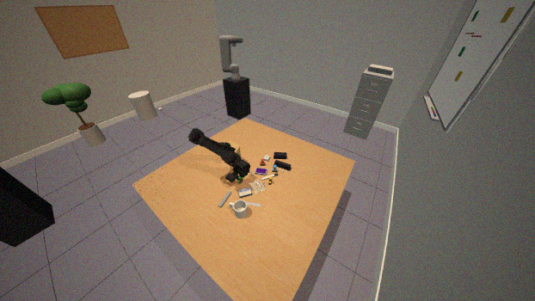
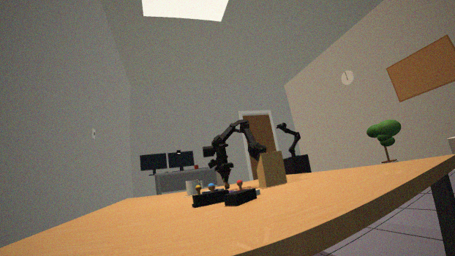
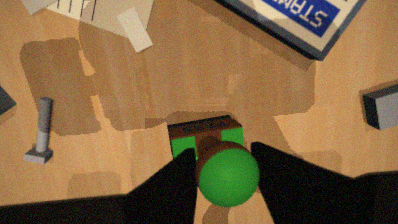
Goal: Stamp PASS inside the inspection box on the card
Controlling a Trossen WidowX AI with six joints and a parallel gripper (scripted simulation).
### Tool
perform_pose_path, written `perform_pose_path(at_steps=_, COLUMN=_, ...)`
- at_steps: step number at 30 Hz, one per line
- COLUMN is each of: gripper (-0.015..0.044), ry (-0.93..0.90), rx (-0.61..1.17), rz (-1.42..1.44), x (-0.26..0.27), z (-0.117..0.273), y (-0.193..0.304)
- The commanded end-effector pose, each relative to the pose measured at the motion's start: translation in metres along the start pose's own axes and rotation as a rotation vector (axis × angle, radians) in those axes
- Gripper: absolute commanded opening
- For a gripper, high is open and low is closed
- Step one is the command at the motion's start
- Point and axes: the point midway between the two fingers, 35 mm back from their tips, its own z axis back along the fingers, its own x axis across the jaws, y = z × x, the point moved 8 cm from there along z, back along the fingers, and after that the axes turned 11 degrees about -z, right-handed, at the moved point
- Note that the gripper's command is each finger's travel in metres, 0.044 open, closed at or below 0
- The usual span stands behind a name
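Observation:
My gripper (image 3: 223, 153) (image 1: 239, 176) (image 2: 227, 183) is shut on the green-knobbed stamp (image 3: 229, 176), low over the bench. Its wooden block with green side patches sits slightly turned between the black fingers; its print face is hidden. A dark-edged case (image 3: 320, 47) (image 1: 244, 193) with a blue STAMP label lies at the upper right of the wrist view. A purple pad (image 1: 261, 171) lies farther back. A beige card (image 3: 112, 17) (image 1: 256, 187) is partly seen at the upper left of the wrist view; its inspection box cannot be made out.
Stamps with red (image 1: 262, 162), blue (image 1: 274, 167) and yellow (image 1: 270, 181) knobs stand beyond the card. A mug (image 1: 240, 209), a grey bar (image 1: 224, 199) (image 3: 387, 107), a small grey bolt-like piece (image 3: 44, 131), two black blocks (image 1: 279, 155) (image 1: 282, 165) and a tan box (image 2: 272, 170) stand around.

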Motion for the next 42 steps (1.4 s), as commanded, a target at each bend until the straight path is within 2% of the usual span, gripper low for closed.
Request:
perform_pose_path(at_steps=1, gripper=0.0, ry=-0.005, rx=-0.007, rz=-0.006, x=0.0, z=0.003, y=-0.002)
perform_pose_path(at_steps=42, gripper=0.0, ry=-0.011, rx=-0.004, rz=-0.006, x=-0.002, z=0.023, y=-0.002)
